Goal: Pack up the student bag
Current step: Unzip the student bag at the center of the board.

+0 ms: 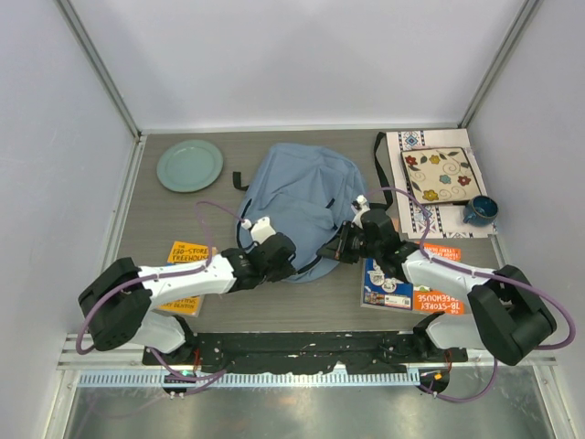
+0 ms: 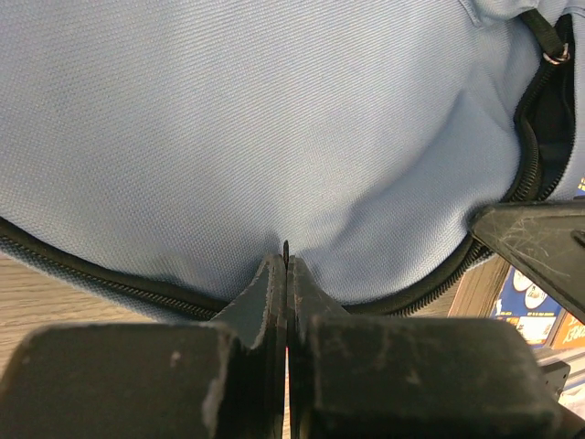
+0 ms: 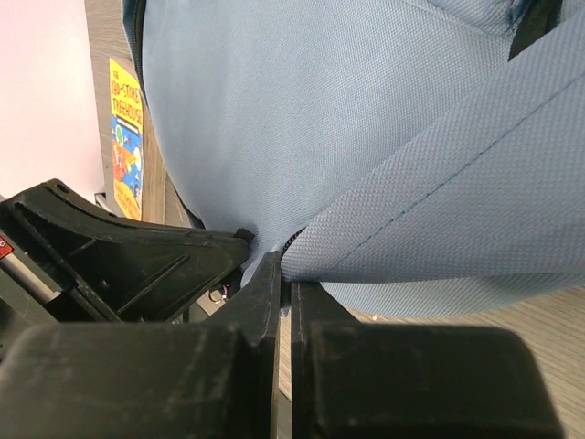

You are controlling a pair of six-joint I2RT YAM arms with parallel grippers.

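Near side of bag: 2 tools meet at the zipper line.
Left tool [image 2: 286,261]: fully closed, tips at the near rim of the bag [image 1: 302,187], a thin dark sliver between them. Likely pinching the zipper edge.
Right tool [image 3: 285,274]: fully closed on a fold of blue cloth, raised off the bag's near right side.
Bag lies mid-surface [image 1: 274,306], just beyond both tools.
Judged: soft, light, limp cloth that sags when lifted. Take hold at the zipper rim, 1 tool per side, to spread the mouth.
Book [image 1: 187,253] near left of bag; plate [image 1: 189,165] far left.
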